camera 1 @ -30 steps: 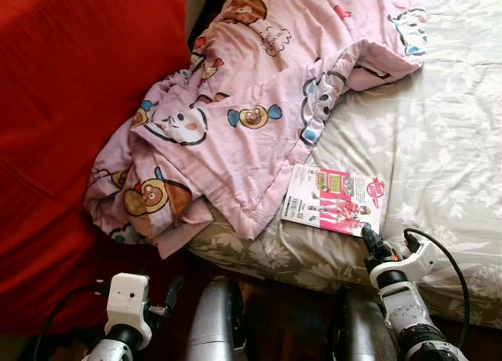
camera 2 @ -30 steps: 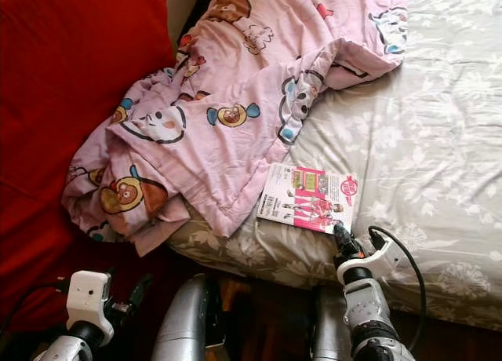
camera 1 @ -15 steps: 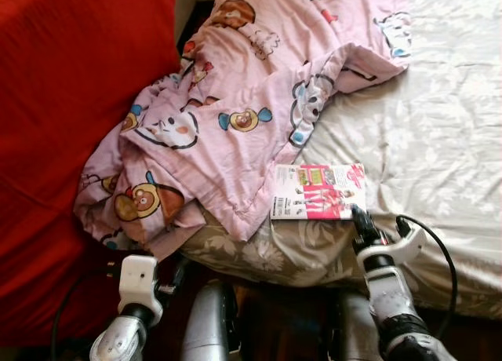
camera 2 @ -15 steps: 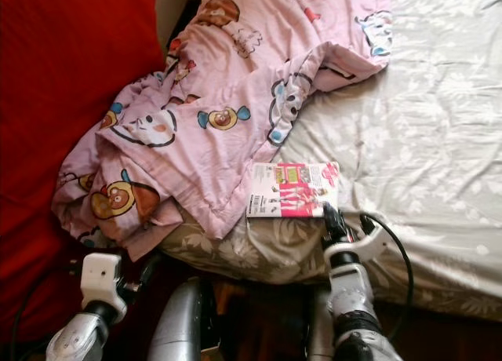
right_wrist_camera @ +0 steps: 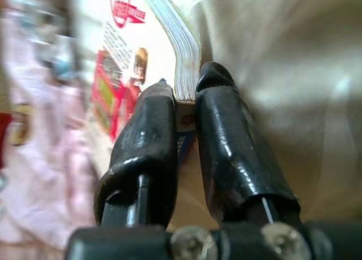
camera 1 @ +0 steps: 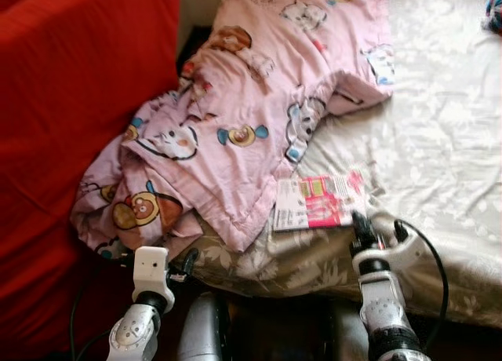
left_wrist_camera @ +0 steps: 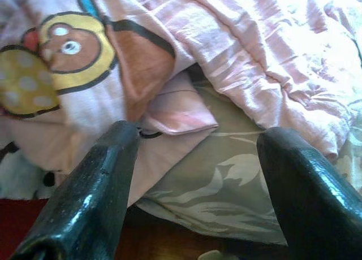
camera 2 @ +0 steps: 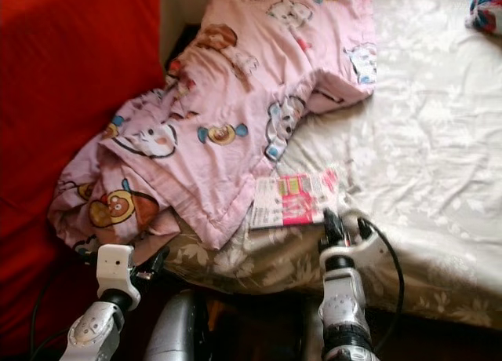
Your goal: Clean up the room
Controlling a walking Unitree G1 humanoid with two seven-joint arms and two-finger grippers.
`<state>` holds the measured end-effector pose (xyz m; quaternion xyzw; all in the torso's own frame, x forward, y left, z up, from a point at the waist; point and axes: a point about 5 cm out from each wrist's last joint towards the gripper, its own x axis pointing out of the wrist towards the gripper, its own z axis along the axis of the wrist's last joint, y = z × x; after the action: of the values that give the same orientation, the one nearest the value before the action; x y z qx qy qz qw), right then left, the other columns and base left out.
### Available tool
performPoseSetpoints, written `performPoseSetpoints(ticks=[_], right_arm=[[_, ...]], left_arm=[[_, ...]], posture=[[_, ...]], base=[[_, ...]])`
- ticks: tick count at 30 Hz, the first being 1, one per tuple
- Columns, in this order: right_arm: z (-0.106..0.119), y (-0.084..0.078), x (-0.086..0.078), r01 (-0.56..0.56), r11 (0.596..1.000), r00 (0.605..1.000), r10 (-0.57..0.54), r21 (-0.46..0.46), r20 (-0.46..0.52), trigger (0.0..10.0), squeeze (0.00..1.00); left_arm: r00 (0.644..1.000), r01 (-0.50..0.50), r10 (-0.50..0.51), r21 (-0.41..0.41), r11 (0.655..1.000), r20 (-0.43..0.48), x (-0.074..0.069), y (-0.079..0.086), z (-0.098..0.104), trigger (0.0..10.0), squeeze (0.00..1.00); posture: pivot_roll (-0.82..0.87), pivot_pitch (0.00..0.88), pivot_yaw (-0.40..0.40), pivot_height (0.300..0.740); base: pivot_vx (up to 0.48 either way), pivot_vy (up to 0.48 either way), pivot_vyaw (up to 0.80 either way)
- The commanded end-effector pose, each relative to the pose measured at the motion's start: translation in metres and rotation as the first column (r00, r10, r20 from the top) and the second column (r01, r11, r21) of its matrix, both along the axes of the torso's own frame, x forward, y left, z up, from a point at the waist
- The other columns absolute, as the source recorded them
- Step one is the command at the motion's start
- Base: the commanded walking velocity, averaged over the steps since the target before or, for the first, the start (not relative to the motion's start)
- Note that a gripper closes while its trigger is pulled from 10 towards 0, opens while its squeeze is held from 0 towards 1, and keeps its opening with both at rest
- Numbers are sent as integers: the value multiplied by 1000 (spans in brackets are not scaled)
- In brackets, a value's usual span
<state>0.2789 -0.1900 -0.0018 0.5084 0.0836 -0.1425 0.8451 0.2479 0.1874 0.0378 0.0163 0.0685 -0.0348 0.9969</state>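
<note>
From the head views, the right pincer [camera 1: 361, 224] is now pinching the near corner of the magazine [camera 1: 318, 206], which is tilting up off the bed [camera 1: 439, 141] beside the pink blanket [camera 1: 235, 118]; a second ago it lay flat, so the pickup looks under way. The right wrist view is showing both fingers [right_wrist_camera: 147, 130] closed on the page edge. The left wrist view is showing the left pincer [left_wrist_camera: 192, 158] gaping wide, empty, facing the blanket's hanging corner.

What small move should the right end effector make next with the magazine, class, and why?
Probably lift it slightly. The right end effector is shut on the corner of the magazine, which is tilting up off the floral bedsheet beside the pink blanket.
</note>
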Motion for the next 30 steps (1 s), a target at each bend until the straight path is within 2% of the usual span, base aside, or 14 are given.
performPoseSetpoints(ticks=[1,2,7,11,13,16,17,18,20,24,27,28,29,30], right_arm=[[-21,-1,-20,18,1000,992,-16,13,-121,0,0],[-36,-1,-36,4,1000,979,-2,8,-205,0,0],[-46,2,-50,16,1000,968,-14,5,-252,0,0],[-38,3,-45,19,999,980,-25,-32,-197,0,0],[-26,5,-37,6,993,992,-20,-114,-125,0,0],[-12,8,-32,1,986,1000,-6,-169,-30,0,0],[-4,10,-30,-15,974,1000,17,-226,8,0,0],[-4,10,-30,-15,974,1000,17,-226,8,0,0],[12,14,-27,-27,947,996,54,-321,76,0,0],[44,10,-20,15,888,983,72,-460,171,0,0],[64,8,-14,26,833,971,110,-552,212,0,0],[71,8,-11,23,804,966,134,-595,219,0,0],[71,8,-11,23,804,966,134,-595,219,0,0],[75,8,-10,21,783,963,150,-622,222,0,0]], left_arm=[[1000,-15,16,11,1000,-26,-7,5,-7,10000,0],[999,-15,15,13,1000,-29,-8,6,-9,10000,0],[999,-12,12,18,1000,-30,-9,7,-10,10000,0],[999,-8,9,23,1000,-30,-9,7,-10,10000,0],[1000,-2,2,29,1000,-29,-10,7,-11,10000,0],[1000,3,-2,36,999,-28,-10,6,-11,10000,0],[1000,4,-3,39,999,-27,-10,7,-11,10000,0],[1000,4,-3,39,999,-27,-10,7,-11,10000,0],[1000,4,-3,42,999,-25,-10,6,-11,10000,0],[1000,2,0,49,999,-23,-9,7,-12,10000,0],[1000,-4,6,49,999,-21,-8,7,-12,10000,0],[1000,-9,10,48,999,-19,-8,7,-12,10000,0],[1000,-9,10,48,999,-19,-8,7,-12,10000,0],[1000,-13,14,48,999,-18,-7,7,-12,10000,0]], posture=[[25,129,86,607],[25,130,89,607],[22,128,95,607],[20,127,96,607],[21,124,96,607],[23,121,95,607],[23,120,95,607],[23,120,95,607],[22,122,94,607],[14,124,92,607],[7,121,88,607],[6,120,87,607],[6,120,87,607],[6,120,87,607]], base=[[0,0,0],[0,0,0],[0,0,0],[0,0,0],[0,0,0],[0,0,0],[0,0,0],[0,0,0],[0,0,0],[0,0,0],[0,0,0],[0,0,0],[0,0,0],[0,0,0]])
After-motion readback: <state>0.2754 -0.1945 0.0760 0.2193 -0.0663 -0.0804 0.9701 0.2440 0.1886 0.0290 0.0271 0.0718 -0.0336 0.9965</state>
